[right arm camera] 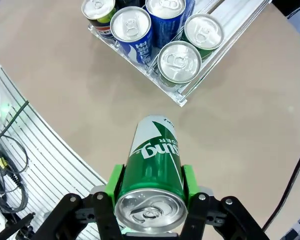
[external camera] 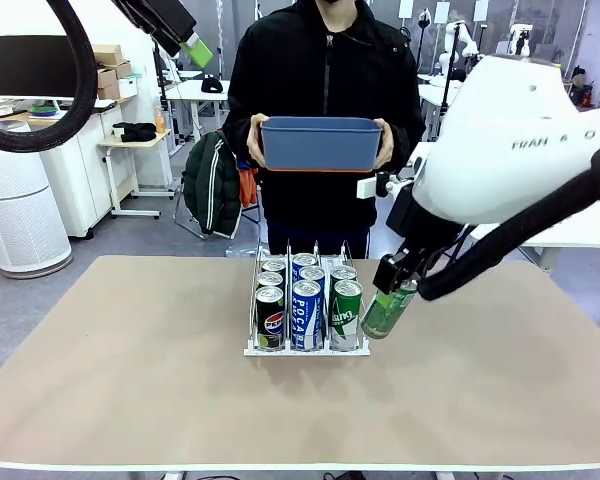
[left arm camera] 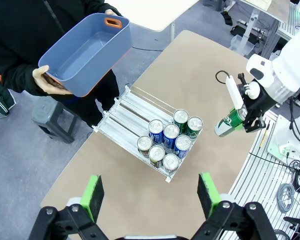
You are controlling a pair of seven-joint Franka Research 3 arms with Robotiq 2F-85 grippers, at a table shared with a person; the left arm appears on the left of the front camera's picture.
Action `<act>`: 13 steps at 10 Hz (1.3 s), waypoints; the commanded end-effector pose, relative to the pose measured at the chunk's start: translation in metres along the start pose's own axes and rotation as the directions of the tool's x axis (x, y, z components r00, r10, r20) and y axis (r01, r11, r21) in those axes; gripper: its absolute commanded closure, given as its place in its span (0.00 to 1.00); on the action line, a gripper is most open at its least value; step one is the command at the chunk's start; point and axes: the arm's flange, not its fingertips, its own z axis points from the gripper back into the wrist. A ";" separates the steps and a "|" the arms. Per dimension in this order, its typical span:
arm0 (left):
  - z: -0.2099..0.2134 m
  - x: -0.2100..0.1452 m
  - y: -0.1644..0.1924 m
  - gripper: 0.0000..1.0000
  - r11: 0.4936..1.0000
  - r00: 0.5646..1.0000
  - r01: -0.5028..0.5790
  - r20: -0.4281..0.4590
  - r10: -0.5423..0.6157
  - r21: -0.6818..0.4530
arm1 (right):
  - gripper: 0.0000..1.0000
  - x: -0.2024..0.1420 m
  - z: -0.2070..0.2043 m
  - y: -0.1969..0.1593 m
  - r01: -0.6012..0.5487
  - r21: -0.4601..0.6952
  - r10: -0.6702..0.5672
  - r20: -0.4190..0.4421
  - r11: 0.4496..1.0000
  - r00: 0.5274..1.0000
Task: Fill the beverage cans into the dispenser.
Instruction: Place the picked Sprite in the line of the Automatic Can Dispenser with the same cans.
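Held can: a green can [right arm camera: 152, 167] sits pinched between the green pads of the right gripper [right arm camera: 150, 187], low centre of the right wrist view; in the front view the same can [external camera: 388, 310] hangs right of centre, just beside the dispenser's right edge and above the table.
Can axis: its long axis is tilted, silver top up toward the gripper, base slanting down and left toward the rack.
Dispenser: the white-based rack [external camera: 306, 350] stands mid-table, centre of the front view, three lanes split by thin dividers.
Dispenser contents: upright cans, silver tops up; black Pepsi cans [external camera: 269, 318] in the left lane, blue-and-white cans [external camera: 307, 314] in the middle, green cans [external camera: 346, 315] in the right; the far ends of the lanes are bare in the left wrist view.
Left gripper: its jaws [left arm camera: 149, 192] stand spread wide at the bottom of the left wrist view, nothing between them, high above the table.
Blue bin: a person at the far side holds a blue bin [external camera: 320, 143] in both hands, upper centre; its inside looks bare [left arm camera: 85, 52].
Table: tan top [external camera: 130, 370], rack near its middle.
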 end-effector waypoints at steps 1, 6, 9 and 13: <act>0.000 -0.001 0.001 0.00 1.000 1.000 -0.004 0.003 0.004 0.002 | 0.74 0.003 -0.010 0.009 -0.005 -0.057 0.007 0.031 0.998 1.000; 0.000 -0.001 0.001 0.00 1.000 1.000 -0.004 0.003 0.004 0.002 | 0.74 0.011 -0.032 0.003 -0.071 -0.023 0.073 0.090 0.997 0.993; 0.000 -0.001 0.001 0.00 1.000 1.000 -0.004 0.003 0.004 0.002 | 0.74 0.025 -0.043 -0.002 -0.079 -0.039 0.083 0.102 0.996 0.991; 0.000 -0.001 0.001 0.00 1.000 1.000 -0.004 0.003 0.004 0.002 | 0.74 0.046 -0.055 -0.012 -0.070 -0.079 0.079 0.120 0.994 0.990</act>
